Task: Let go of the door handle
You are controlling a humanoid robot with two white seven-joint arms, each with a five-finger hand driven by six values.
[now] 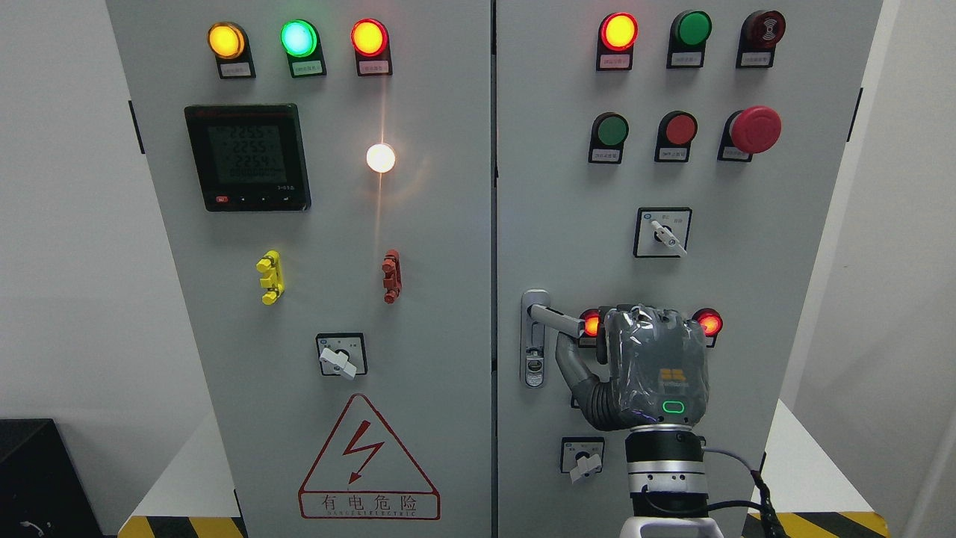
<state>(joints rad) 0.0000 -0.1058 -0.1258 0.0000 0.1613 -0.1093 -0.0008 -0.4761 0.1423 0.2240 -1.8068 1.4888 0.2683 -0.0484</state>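
The silver door handle (556, 317) sits on the left edge of the cabinet's right door (567, 187), its lever turned out to the right from its base plate (534, 351). My right hand (657, 359), grey and wrapped in clear film, comes up from the bottom edge and stops just right of the lever's far end. Its fingers (646, 315) are just right of the lever's tip and the thumb (571, 366) reaches up under the lever. The tip of the lever shows just left of the hand. My left arm does not show.
Both grey cabinet doors are closed, with indicator lamps, push buttons, a red emergency stop (754, 129) and rotary switches (661, 233). Another rotary switch (582, 459) sits just left of my wrist. Two lit red lamps (708, 323) flank my hand. The left door carries a meter (249, 157).
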